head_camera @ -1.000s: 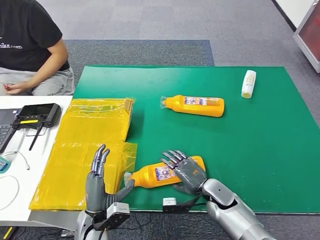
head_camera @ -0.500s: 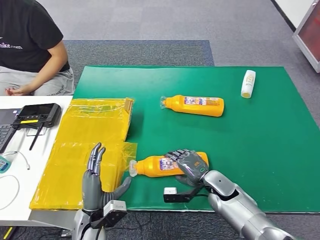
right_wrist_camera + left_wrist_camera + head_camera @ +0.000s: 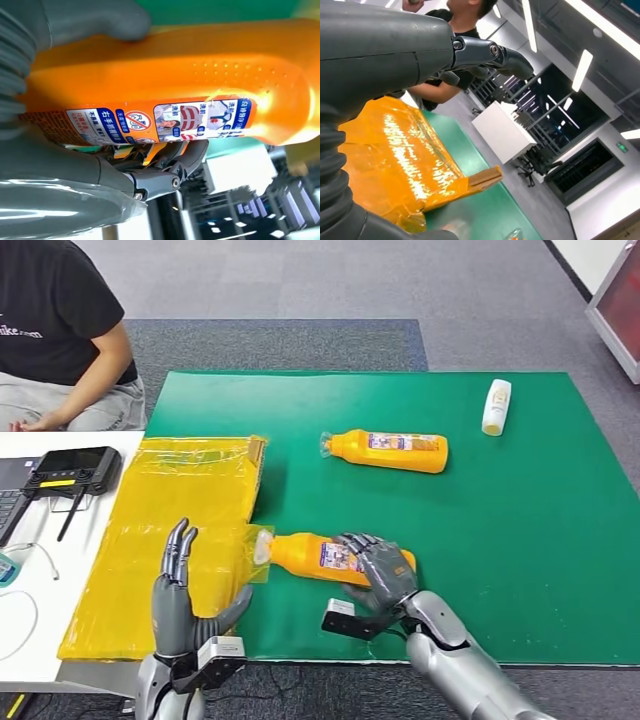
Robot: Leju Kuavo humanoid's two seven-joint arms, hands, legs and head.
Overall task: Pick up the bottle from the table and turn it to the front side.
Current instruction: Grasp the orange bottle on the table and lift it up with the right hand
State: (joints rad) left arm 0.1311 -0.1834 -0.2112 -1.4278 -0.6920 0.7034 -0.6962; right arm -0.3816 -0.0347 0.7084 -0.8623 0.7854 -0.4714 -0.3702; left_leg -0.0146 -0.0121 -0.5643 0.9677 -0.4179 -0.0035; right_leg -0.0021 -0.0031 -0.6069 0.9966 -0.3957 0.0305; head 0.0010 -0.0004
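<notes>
Gripping the orange bottle around its body, your right hand has its fingers curled over one side and the thumb pressed on the other, as the right wrist view shows close up. The bottle lies near the mat's front edge, at about 6 o'clock on the green mat, its capped neck pointing to 9 o'clock and just reaching the yellow-taped cardboard; whether it is lifted off the mat you cannot quite tell from above. Your left hand stands at 7 o'clock over the cardboard's near edge, fingers spread and holding nothing. Further out, a second orange bottle lies on its side near the mat's middle, and a small white bottle sits toward 2 o'clock. At 10 o'clock a person in a black shirt sits beside a black controller on the white table.
</notes>
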